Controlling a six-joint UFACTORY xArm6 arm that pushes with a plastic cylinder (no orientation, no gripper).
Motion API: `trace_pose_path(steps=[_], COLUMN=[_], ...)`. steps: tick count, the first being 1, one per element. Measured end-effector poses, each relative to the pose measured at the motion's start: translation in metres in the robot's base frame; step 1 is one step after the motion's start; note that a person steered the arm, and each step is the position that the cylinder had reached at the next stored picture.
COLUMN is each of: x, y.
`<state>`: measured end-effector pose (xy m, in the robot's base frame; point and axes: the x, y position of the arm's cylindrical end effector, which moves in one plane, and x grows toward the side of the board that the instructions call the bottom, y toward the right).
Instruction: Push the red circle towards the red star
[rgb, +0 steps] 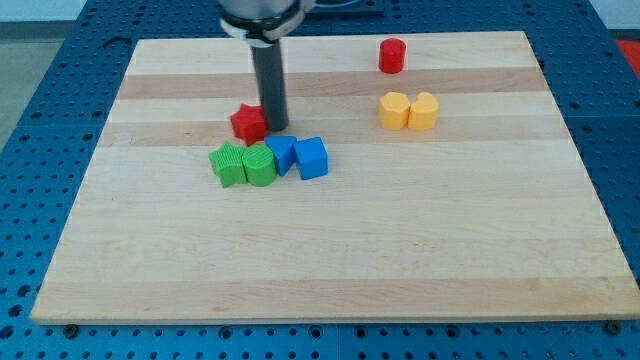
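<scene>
Red circle (392, 55) near the worktop's (330, 250) top edge, well apart from the red star (248, 122).
The rod stands upright; my tip (274, 128) touches the star's right side, grasping nothing.

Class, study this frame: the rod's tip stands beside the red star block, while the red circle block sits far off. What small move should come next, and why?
Probably my tip should leave the red star block, which it stands right beside, and travel toward the view's upper right, round behind the red circle block. Only from the circle's far right side can a push send it leftward and down to the star.
</scene>
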<state>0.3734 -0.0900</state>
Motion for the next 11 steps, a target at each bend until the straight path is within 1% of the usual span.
trace_pose_path(steps=[3, 4, 5, 6, 7, 9, 10, 11], x=[0.017, 0.013, -0.011, -0.015, -0.037, -0.117, -0.150, -0.154], y=[-0.123, -0.125, -0.042, 0.048, 0.138, 0.277, 0.290, 0.254])
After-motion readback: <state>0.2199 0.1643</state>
